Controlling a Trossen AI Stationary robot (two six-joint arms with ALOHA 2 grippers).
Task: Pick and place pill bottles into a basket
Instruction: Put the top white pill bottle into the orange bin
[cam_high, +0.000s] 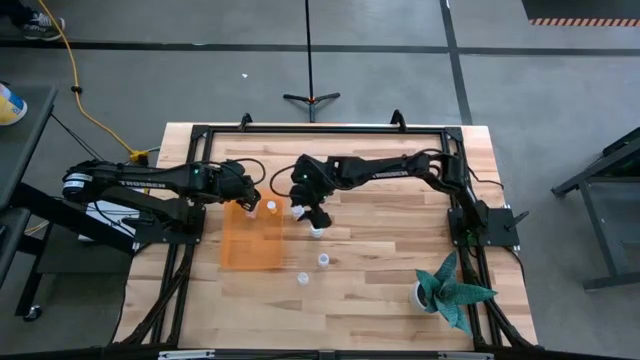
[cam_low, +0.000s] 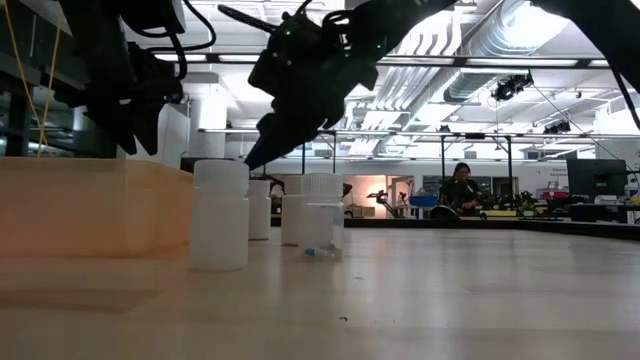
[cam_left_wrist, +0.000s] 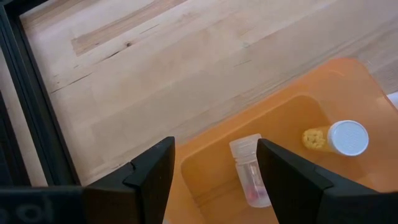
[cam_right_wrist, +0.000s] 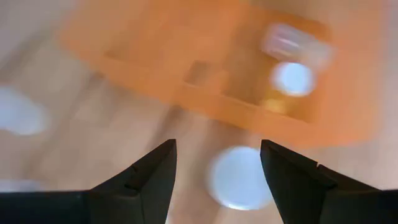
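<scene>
At the left of the high view you have the left gripper (cam_high: 247, 197) hovering over the far end of the basket (cam_high: 240, 255), which lies left of centre on the wooden table (cam_high: 390, 280). In your left wrist view its fingers (cam_left_wrist: 149, 177) stand apart with nothing between them, and beyond them, inside the orange bin, you can see two pill bottles: one clear-walled bottle (cam_left_wrist: 250, 171) lying on its side and one with a white cap and yellowish contents (cam_left_wrist: 339, 138) nearer the bin's corner. Moving right in the high view, a bottle (cam_high: 270, 207) stands just outside the basket's upper right corner, with another (cam_high: 298, 209) beside it. The right gripper (cam_high: 318, 217) sits near mid-frame, just right of those; in your right wrist view its fingers (cam_right_wrist: 146, 180) are spread wide over a white bottle cap (cam_right_wrist: 239, 177), not touching it, with the basket behind. Below it in the high view, three more bottles stand on the table: one (cam_high: 317, 232) just under the gripper, one (cam_high: 323, 261) lower, and one (cam_high: 303, 278) lower still. At the lower right, a teal plant-like object (cam_high: 452, 288) stands near the table's edge.
</scene>
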